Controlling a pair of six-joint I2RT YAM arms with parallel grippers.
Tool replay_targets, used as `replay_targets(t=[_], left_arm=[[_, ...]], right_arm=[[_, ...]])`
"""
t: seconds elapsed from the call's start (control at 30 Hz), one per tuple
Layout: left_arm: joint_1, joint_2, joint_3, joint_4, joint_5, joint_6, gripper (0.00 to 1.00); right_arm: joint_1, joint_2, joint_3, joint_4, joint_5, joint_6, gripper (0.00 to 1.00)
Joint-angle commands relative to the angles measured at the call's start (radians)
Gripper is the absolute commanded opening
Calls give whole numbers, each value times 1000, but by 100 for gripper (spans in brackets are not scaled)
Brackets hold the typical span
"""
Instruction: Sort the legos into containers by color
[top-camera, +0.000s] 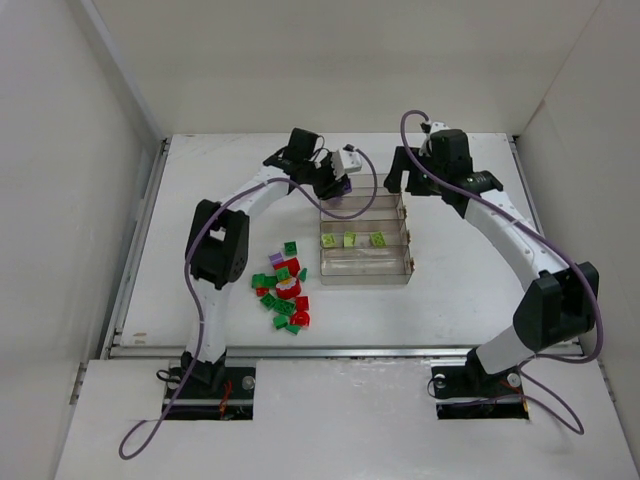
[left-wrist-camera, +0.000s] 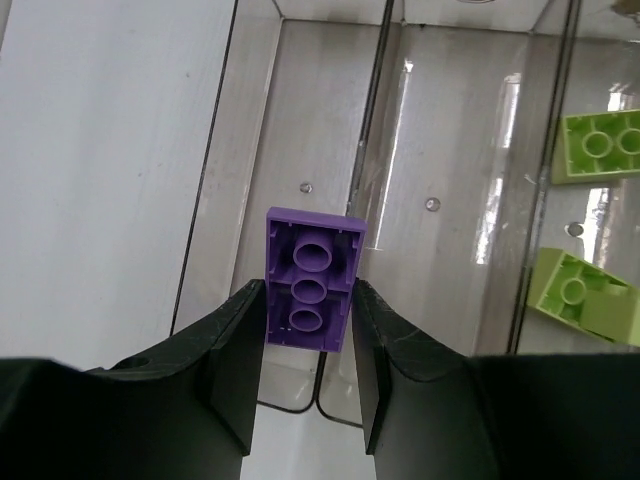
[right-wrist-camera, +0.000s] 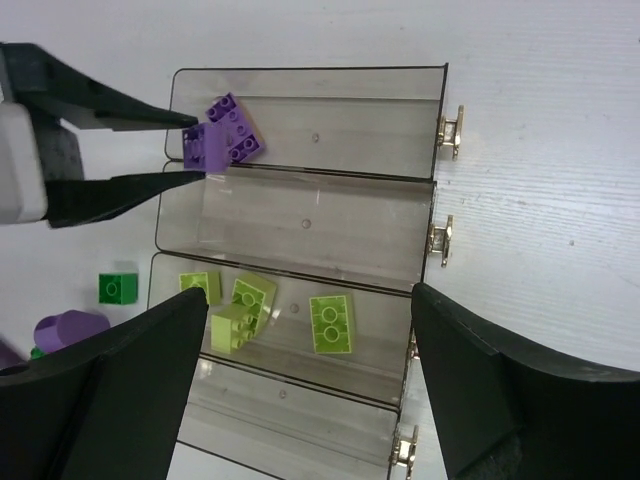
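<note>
The purple lego brick (left-wrist-camera: 310, 270) is hard, light, glossy plastic that could slip, so I judge its long flat sides the best grip. The left gripper (left-wrist-camera: 308, 315) clamps it there, hollow underside up, over an outer compartment of the tray (right-wrist-camera: 330, 215). The right gripper (right-wrist-camera: 310, 300) hangs spread and empty above the tray, and lime bricks (right-wrist-camera: 331, 323) lie two compartments over

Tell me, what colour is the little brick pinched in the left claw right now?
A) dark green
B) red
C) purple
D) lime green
C: the left wrist view shows the left gripper closed on a purple brick, held above the clear tray.
</note>
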Motion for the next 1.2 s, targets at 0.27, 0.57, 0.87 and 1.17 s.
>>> replay_targets(t=[0.27,0.57,0.87,1.17], left_arm=[[-4,23,90,128,-29,-91,23],[-25,-57,68,129,-91,-104,84],[192,-475,-147,124,-173,-439,83],[332,-927,-684,78,-779,-624,87]], right_arm=[[-2,18,20,22,-28,-39,88],[-2,28,60,3,-51,-71,89],[191,3,122,-67,93,-186,89],[468,225,286,-77,-27,-211,89]])
